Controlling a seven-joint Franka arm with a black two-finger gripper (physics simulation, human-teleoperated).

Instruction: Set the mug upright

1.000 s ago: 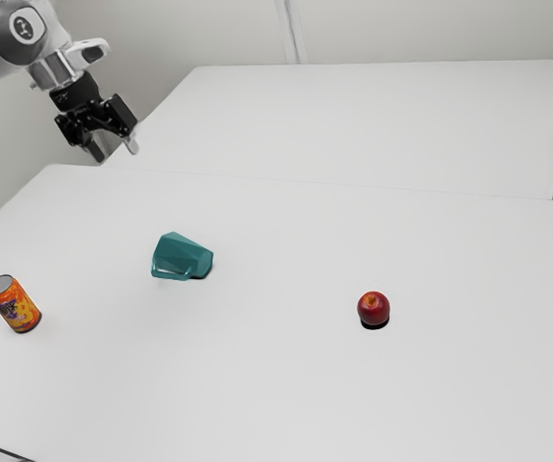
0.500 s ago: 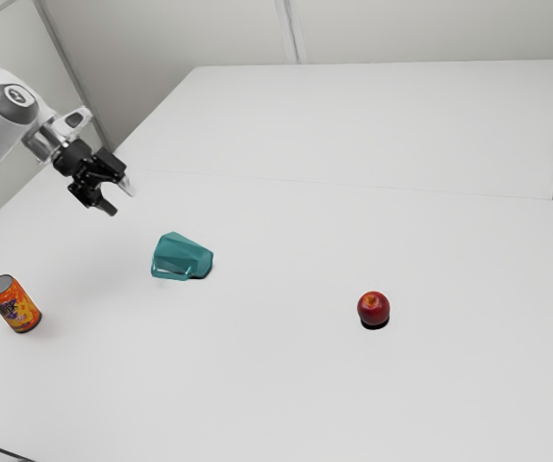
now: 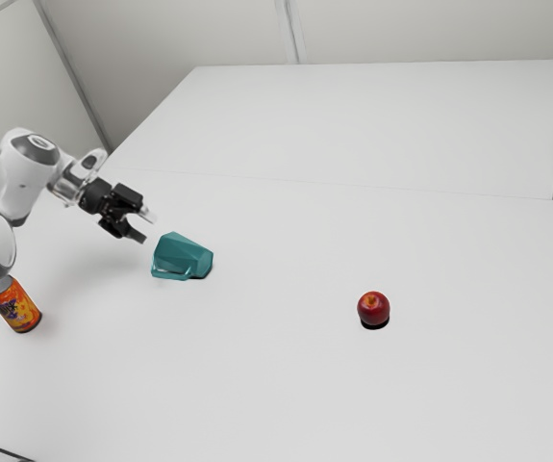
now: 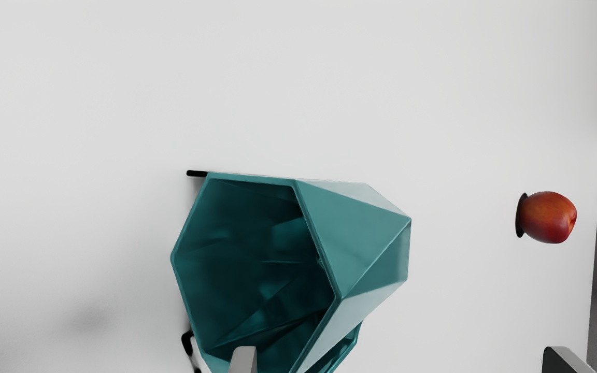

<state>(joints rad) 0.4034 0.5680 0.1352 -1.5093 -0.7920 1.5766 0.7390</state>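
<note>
We are reaching in from the exterior view's left with our arm, and our hand is slanting downward toward the exterior view's right. We are holding the gripper above the table, near the mouth end of the mug. We are keeping our fingers wide apart, with nothing gripped between them. In the wrist view, one fingertip is overlapping the mug's mouth, and the other is standing well apart from the mug.

The mug is lying on its side on the table, its mouth facing our hand and its handle facing the exterior view's near side. It is lying between the can and the apple.

Compared with the earlier frames, we are bringing the gripper lower and closer to the mug, and our arm is now covering a bit of the can's top. The mug, can and apple are staying where they were.
</note>
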